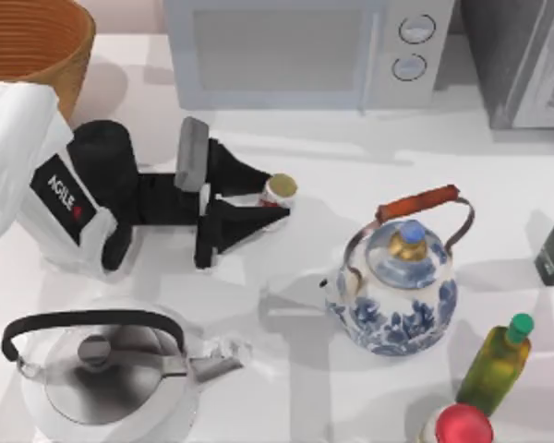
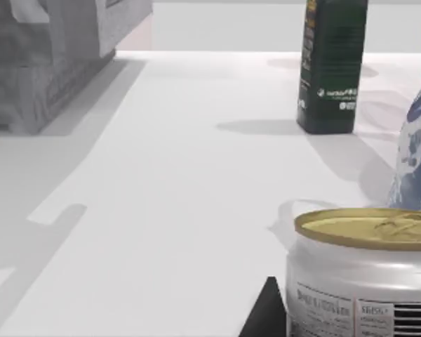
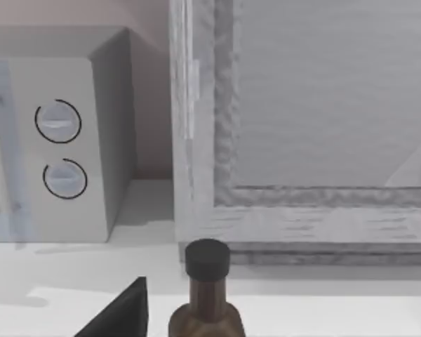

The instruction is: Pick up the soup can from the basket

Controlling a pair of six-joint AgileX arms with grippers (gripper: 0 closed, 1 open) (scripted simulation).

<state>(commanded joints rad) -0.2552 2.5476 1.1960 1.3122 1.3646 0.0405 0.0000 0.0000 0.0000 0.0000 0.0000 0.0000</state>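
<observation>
From above, I saw my left gripper (image 1: pixel 275 203) lying low over the table (image 1: pixel 286 148), in front of the microwave (image 1: pixel 305 51). Its two black fingers (image 1: pixel 249 221) stood on both sides of the soup can (image 1: pixel 279 191) and seemed clamped on it. The can was not in the basket (image 1: pixel 37 46), which stood at the table's far left corner, well apart. The blue-and-white kettle (image 1: pixel 392 291) was to the right of the can. In the left wrist view the can (image 2: pixel 361 281) was very close, its gold top level. I could not tell how the right gripper's fingers stood.
</observation>
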